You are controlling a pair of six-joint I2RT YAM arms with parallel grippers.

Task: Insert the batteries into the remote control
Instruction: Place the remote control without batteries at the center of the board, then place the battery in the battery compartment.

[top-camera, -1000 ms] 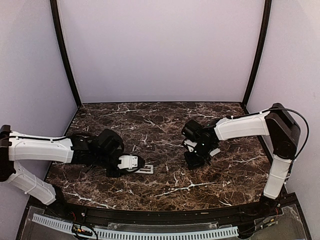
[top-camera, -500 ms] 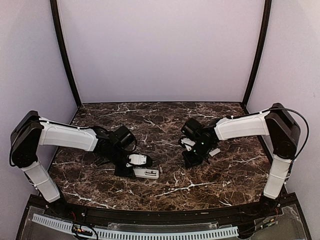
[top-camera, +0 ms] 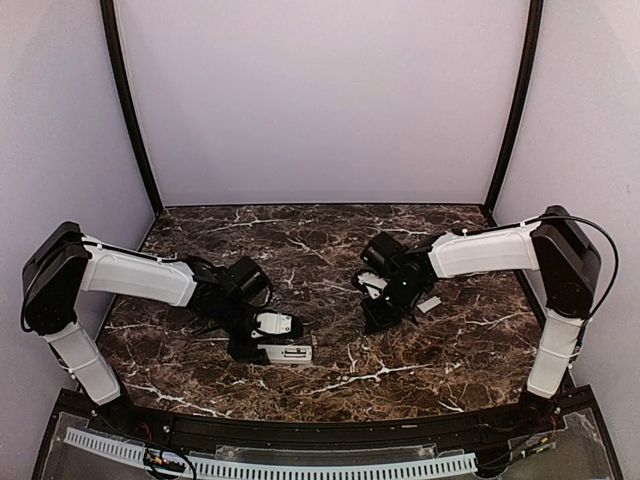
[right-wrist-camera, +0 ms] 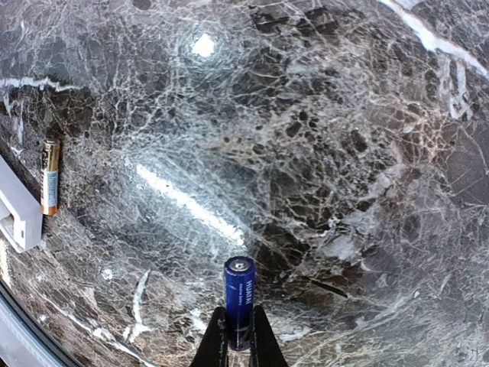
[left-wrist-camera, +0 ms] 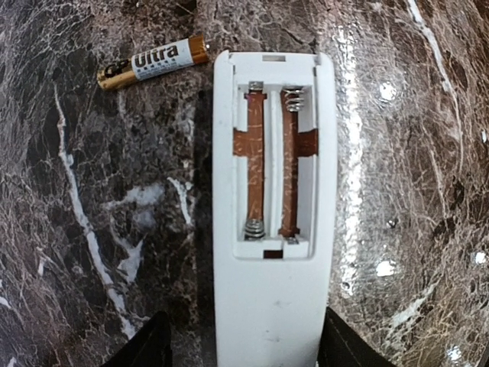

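Your right gripper (right-wrist-camera: 238,338) was clenched on the blue battery (right-wrist-camera: 239,294), which stuck out beyond the fingertips with its metal end cap pointing away, above the marble table (right-wrist-camera: 321,153). Your left gripper (left-wrist-camera: 246,332) was released. Its jaws stood spread on either side of the near end of the remote control (left-wrist-camera: 271,306). One finger (left-wrist-camera: 149,344) was plainly apart from the white casing and the other was close against its edge; whether that one touched, you could not have told. The remote control lay flat on the table, back up, its battery compartment (left-wrist-camera: 273,164) uncovered and springs showing in both slots. Just off its far corner lay the gold battery (left-wrist-camera: 157,61), tilted, near the casing but apart from it. In the top view your two grippers were well apart, with the remote control at the left one.
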